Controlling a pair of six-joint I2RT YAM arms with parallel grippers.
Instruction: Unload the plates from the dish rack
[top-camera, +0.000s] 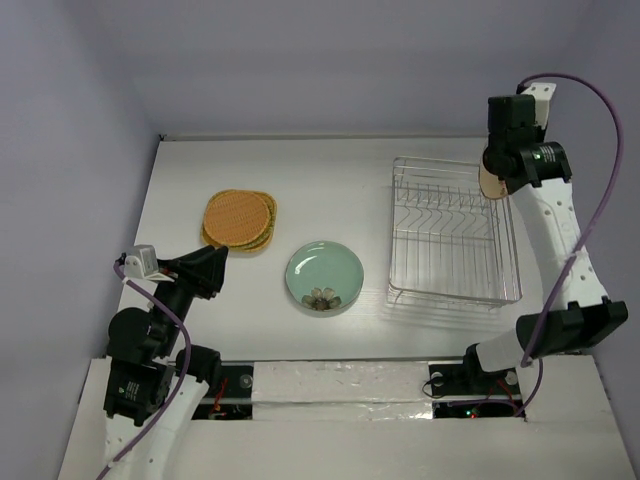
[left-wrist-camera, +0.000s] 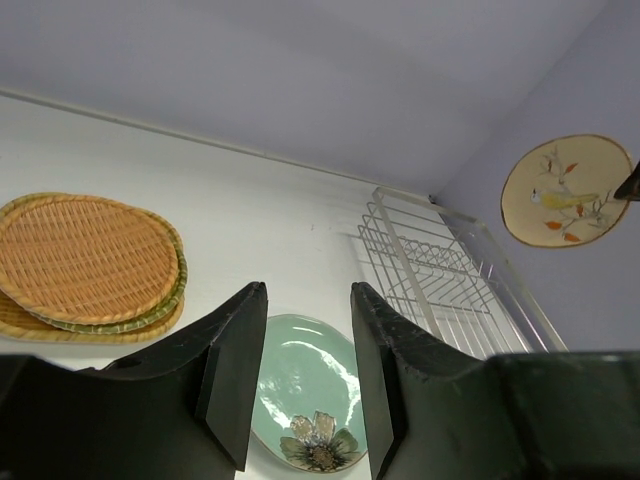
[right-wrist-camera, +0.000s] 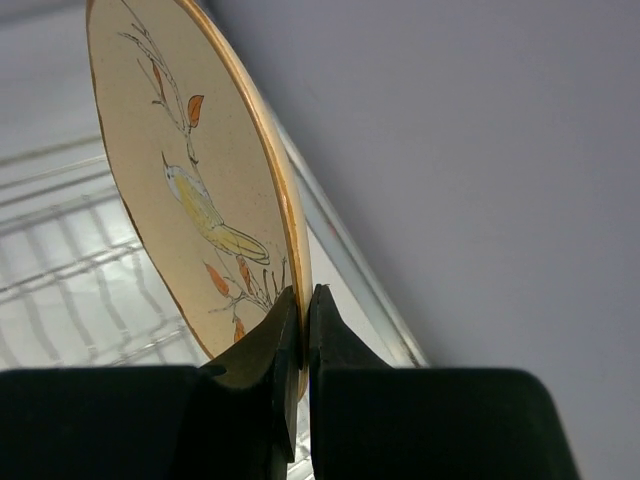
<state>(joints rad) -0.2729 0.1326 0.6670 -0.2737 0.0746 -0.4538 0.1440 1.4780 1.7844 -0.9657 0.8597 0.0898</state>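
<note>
The dish rack (top-camera: 453, 297) sits on the counter's (top-camera: 340, 180) right. A stack of plates (top-camera: 239, 220) lies left of centre; a lone plate (top-camera: 324, 276) lies nearer me, between stack and rack. My right end effector (right-wrist-camera: 303, 310) grips another plate (right-wrist-camera: 190, 190) above the rack's far right corner.

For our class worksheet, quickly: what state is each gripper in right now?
Left gripper: open, holding nothing.
Right gripper: closed on the rim of the beige plate.
</note>
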